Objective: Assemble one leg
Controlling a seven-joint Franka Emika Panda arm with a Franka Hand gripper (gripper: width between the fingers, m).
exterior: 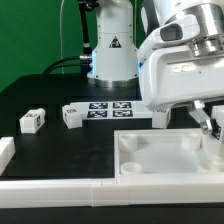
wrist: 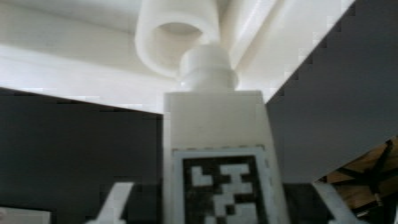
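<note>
In the wrist view, a white leg [wrist: 217, 130] with a black-and-white tag stands between my gripper's [wrist: 224, 200] fingers [wrist: 121, 200], which are shut on its sides. The leg's threaded peg [wrist: 205, 65] touches the rim of a round corner socket [wrist: 175, 38] in the large white tray-like piece [exterior: 165, 160]. In the exterior view my gripper [exterior: 208, 124] hangs over the tray's near corner at the exterior view's right, and the hand hides most of the held leg.
Three more tagged legs lie on the black table: one [exterior: 30, 121] at the exterior view's left, one [exterior: 73, 115] beside the marker board [exterior: 108, 108], one [exterior: 160, 118] behind the tray. Long white bars [exterior: 60, 192] edge the table front.
</note>
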